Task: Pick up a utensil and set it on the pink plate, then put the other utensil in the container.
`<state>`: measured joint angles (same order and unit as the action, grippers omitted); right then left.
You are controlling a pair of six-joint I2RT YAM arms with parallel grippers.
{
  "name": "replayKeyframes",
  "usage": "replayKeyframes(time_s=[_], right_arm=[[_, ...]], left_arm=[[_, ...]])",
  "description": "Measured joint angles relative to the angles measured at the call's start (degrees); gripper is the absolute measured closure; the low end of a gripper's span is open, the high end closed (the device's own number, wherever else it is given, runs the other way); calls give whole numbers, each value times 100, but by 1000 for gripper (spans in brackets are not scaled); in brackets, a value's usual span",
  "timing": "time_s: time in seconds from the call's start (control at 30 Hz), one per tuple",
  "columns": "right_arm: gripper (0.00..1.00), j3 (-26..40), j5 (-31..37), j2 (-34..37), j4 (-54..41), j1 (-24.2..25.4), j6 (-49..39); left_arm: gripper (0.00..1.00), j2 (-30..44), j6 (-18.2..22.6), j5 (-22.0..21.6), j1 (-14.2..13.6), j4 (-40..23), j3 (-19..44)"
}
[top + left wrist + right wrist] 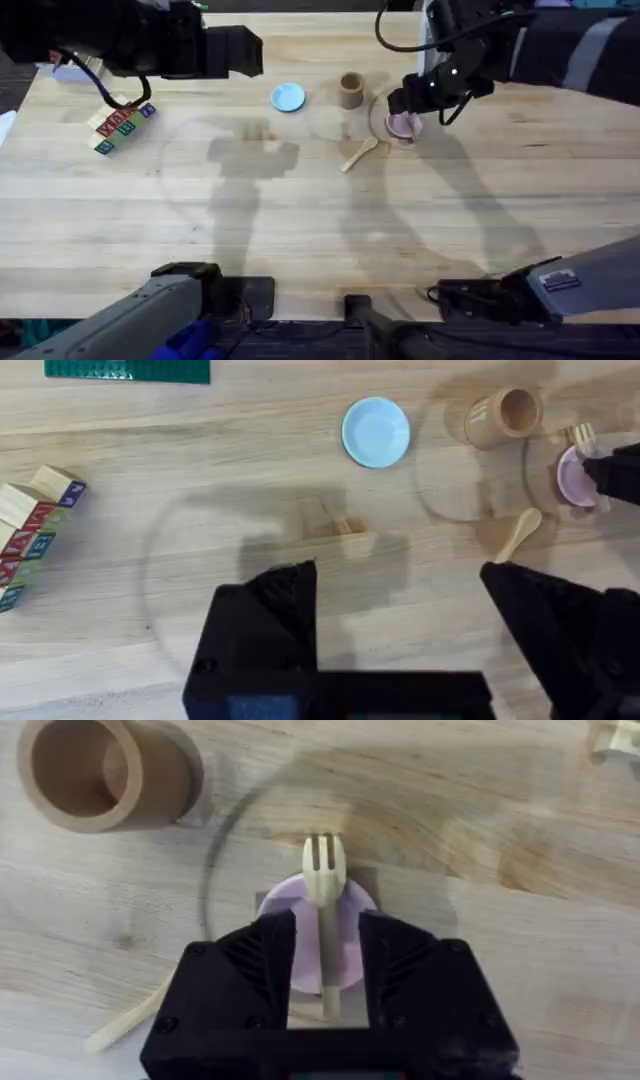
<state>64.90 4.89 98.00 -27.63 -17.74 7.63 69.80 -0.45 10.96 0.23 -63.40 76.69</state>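
Black fingers of the right pincer [325, 982] sit closest in the right wrist view, spread a little with the slim handle of the small pale wooden fork [323, 900] lying between them; whether the pads are touching the handle or have let go I cannot tell. Beneath the fork lies the small round pale pink plate [350, 935], the tines reaching just past its far rim toward the upper middle of that frame, so the fork looks to be on the plate or nearly so. At the lower left edge of the same frame the small pale wooden spoon [130, 1020] lies on the light wooden desk [480, 800], just beside the plate, and at the upper left stands the tan-brown cylindrical cup [95, 770], open mouth up and apart from the plate. In the overhead view the spoon [360, 153] lies slanted in the upper middle, below the cup [350, 90]. I judge the spoon light, stiff and smooth, likely to skid on the desk, so mid-handle across its narrow width seems the best hold. The left pincer [400, 620], fingers spread wide and holding nothing, hangs over bare wood.
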Motion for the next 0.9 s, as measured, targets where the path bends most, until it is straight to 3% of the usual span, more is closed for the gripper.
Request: replayKeyframes(time_s=[0.43,0.57,0.6,0.63,0.7,0.73,0.9], right_arm=[[616,20,-2,0,-44,0,-2],[527,193,-2,0,-284,0,-1],[465,270,0,0,-370,0,4],[389,334,1,0,-437,0,-6],[92,491,-4,0,-628,0,-19],[33,552,0,0,-711,0,-39],[6,1007,-2,0,-1382,0,-45]], left_arm=[[8,0,0,0,0,0,0],[8,0,0,0,0,2,0],[8,0,0,0,0,2,0],[8,0,0,0,0,10,0],[8,0,0,0,0,36,0],[8,0,0,0,0,48,0],[8,0,0,0,0,86,0]])
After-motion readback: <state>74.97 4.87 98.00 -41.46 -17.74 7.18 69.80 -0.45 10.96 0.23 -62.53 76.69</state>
